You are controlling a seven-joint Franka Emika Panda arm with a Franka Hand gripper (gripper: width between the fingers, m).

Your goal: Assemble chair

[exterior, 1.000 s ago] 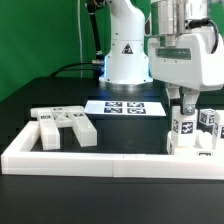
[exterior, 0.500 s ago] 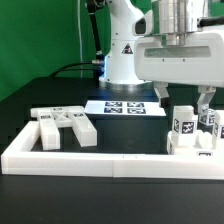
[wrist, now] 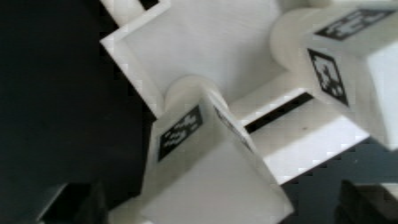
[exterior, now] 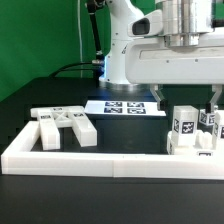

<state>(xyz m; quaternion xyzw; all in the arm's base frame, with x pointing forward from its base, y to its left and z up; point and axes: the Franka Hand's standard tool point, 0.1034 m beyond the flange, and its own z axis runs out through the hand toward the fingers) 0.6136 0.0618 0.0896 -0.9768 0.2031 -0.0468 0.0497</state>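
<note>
The chair [exterior: 190, 135], a part-built cluster on the counter [exterior: 40, 95] at the exterior view's right, just beyond the wall [exterior: 80, 160], looks like stiff, light, smooth plastic, best pinched across a post [exterior: 183, 125] on its flat sides, and the tool [exterior: 186, 98] hangs above it spread wide, empty.

Bare table [exterior: 130, 132] lies between the loose slabs [exterior: 65, 127] and upright posts [exterior: 185, 125], seemingly passable

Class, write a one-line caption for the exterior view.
Open gripper over the standing chair parts; loose chair parts lie at the exterior view's left.
</note>
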